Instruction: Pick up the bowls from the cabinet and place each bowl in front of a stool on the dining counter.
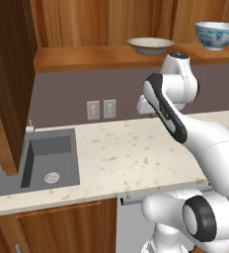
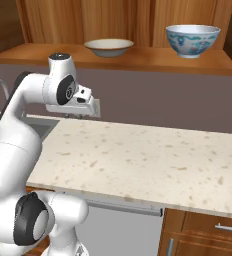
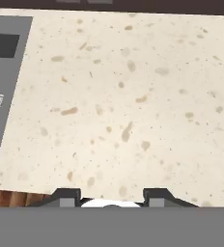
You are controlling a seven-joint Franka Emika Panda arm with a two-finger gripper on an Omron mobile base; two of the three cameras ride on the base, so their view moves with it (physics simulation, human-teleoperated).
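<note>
A: Going left to right from the grey sink: where do the bowls sit?

B: Both are on the plank shelf of the cabinet, up and to the right of the sink. First comes the cream bowl, wide and shallow, then, well apart and farther right, the white bowl with the blue-green pattern, close to the shelf's right end.

A: And the gripper?

B: It hangs over the speckled counter to the right of the sink, below the shelf, facing down. The fingertips stand apart with nothing between them, so the jaws are open and empty.

A: How will the bowls handle?

B: They look like glazed ceramic, so I judge them stiff, smooth, fairly light, and liable to chip if knocked against the shelf. The rim is the only real hold: one finger inside, one outside. The cream bowl's low flared wall gives little to pinch; the deeper patterned one offers more wall.

A: Anything unclear?

B: The patterned bowl is cut by the frame edge in the left base view. The dark cabinet door hides part of the sink's left side, and the arm partly covers the gripper in the left base view.
</note>
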